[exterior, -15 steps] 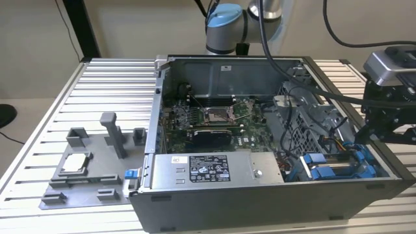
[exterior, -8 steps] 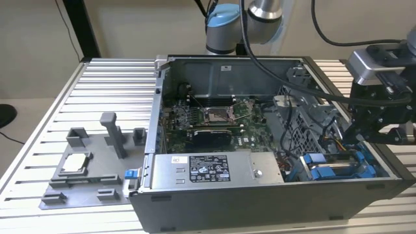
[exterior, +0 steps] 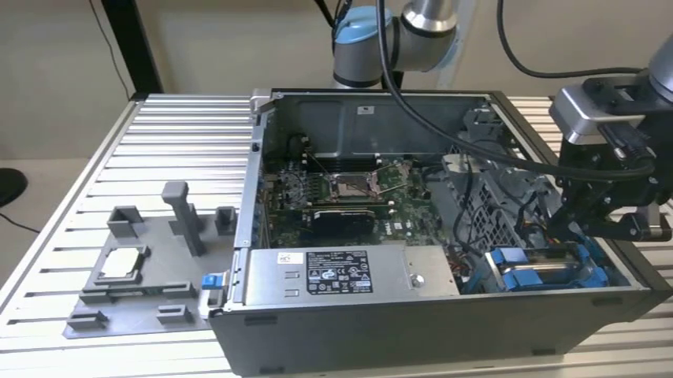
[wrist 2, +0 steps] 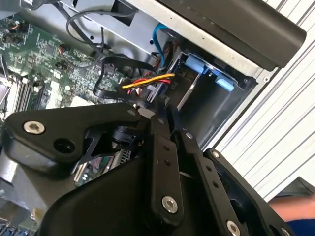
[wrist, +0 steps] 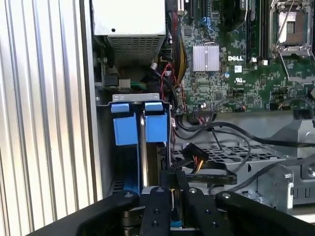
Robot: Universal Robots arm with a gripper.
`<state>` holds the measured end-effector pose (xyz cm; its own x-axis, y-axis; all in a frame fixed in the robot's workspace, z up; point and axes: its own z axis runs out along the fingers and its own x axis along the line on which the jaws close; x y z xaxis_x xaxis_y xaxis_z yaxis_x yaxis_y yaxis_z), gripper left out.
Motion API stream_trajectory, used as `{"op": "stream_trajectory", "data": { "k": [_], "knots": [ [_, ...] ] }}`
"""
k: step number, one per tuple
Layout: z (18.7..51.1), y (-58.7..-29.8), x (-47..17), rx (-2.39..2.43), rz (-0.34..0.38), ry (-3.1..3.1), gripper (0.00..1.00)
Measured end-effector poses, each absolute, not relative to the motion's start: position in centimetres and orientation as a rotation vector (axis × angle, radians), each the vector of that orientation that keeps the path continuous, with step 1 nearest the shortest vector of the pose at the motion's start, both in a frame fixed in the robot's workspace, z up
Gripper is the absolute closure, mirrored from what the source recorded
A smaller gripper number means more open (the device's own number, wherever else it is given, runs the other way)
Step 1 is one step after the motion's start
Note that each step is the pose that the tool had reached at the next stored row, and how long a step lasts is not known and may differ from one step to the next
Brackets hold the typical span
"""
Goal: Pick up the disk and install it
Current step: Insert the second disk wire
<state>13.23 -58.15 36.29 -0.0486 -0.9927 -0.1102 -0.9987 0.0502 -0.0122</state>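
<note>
The hand (wrist: 173, 196) is hanging over the drive bay with its fingers drawn almost together; whether they are pinching anything I cannot tell. The disk (wrist: 140, 147), in its blue carrier, is sitting upright in the bay (wrist: 106, 147), seemingly installed or nearly so. Cables (wrist: 216, 130) are crowding one side, the case wall (exterior: 631, 276) the other.

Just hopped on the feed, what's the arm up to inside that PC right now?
The arm has its gripper down at the drive bay in the corner of the open computer case, on the exterior view's right. In the first wrist view the jaws sit close together around a thin upright edge beside the blue carrier tabs in the bay, which looks like the disk sitting in its slot. The power supply and the motherboard lie next to it.
</note>
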Motion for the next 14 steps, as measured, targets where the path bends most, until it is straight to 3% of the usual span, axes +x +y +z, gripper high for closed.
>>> {"op": "stream_trajectory", "data": {
  "k": [14],
  "knots": [
    [35.39, -58.29, 13.22, -2.103, 0.103, 2.211, 1.00]
  ]
}}
